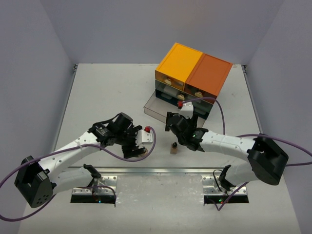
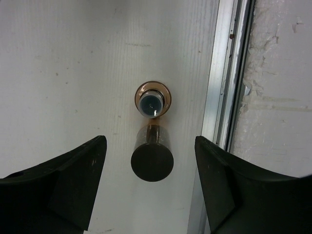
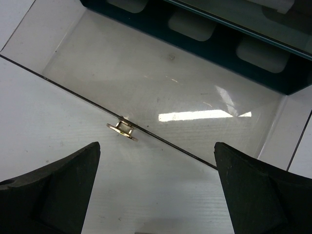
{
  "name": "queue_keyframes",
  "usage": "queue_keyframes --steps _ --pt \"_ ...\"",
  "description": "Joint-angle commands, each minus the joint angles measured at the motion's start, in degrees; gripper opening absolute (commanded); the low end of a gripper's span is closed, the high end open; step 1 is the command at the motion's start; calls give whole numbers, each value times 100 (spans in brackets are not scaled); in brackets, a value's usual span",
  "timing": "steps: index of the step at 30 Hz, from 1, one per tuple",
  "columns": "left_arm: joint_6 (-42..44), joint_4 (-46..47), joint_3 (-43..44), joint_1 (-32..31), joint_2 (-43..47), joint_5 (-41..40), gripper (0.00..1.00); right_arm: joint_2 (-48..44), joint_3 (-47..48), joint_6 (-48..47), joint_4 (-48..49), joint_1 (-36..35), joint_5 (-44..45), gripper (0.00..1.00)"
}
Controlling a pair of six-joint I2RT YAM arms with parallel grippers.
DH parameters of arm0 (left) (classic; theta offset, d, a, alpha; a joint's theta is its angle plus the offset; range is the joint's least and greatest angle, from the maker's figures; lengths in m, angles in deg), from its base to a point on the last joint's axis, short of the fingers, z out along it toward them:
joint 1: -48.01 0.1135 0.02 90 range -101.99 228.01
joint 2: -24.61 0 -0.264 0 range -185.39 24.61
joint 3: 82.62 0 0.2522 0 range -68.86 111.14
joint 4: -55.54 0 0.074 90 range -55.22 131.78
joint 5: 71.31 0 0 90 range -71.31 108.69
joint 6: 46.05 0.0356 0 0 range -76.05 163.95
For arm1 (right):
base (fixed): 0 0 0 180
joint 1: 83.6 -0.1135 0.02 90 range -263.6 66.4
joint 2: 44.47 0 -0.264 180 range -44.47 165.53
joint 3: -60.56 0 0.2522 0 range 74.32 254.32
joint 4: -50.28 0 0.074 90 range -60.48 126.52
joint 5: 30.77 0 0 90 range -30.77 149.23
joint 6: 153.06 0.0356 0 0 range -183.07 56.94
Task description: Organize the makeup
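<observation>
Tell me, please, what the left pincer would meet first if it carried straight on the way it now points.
Probably the dark-capped brown bottle, which sits between the open fingers of the left pincer; a second bottle sits just beyond it. Depth is hard to judge.

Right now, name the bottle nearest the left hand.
The dark-capped bottle, between the fingers of the left hand; the blue-topped bottle sits farther out.
</observation>
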Motion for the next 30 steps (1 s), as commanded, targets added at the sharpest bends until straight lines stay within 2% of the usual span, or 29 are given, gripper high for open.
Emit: queue_keyframes --steps 1,4,8,15,18,23,28,30 --pt "-129 305 25 -72 -46 -139 66 0 117 -14 64 50 155 99" --pt "-129 306 17 -85 -100 -222 57 -31 78 21 64 88 149 99" --pt "-145 299 16 -99 -67 -236 32 -45 26 93 64 121 132 99" --pt "-86 113 14 -99 139 -388 0 -111 -20 109 -68 140 155 99" --pt "-166 61 81 -99 200 -485 0 -141 -24 109 -76 140 155 99" --pt "-560 83 595 -82 309 -1320 0 -142 157 -731 31 140 -338 99" --pt "-1199 262 1509 -65 591 -2027 0 -406 142 -2604 753 140 -1708 99" --pt "-1571 178 1911 -68 615 -2304 0 -689 -55 -3222 1350 140 -2556 99"
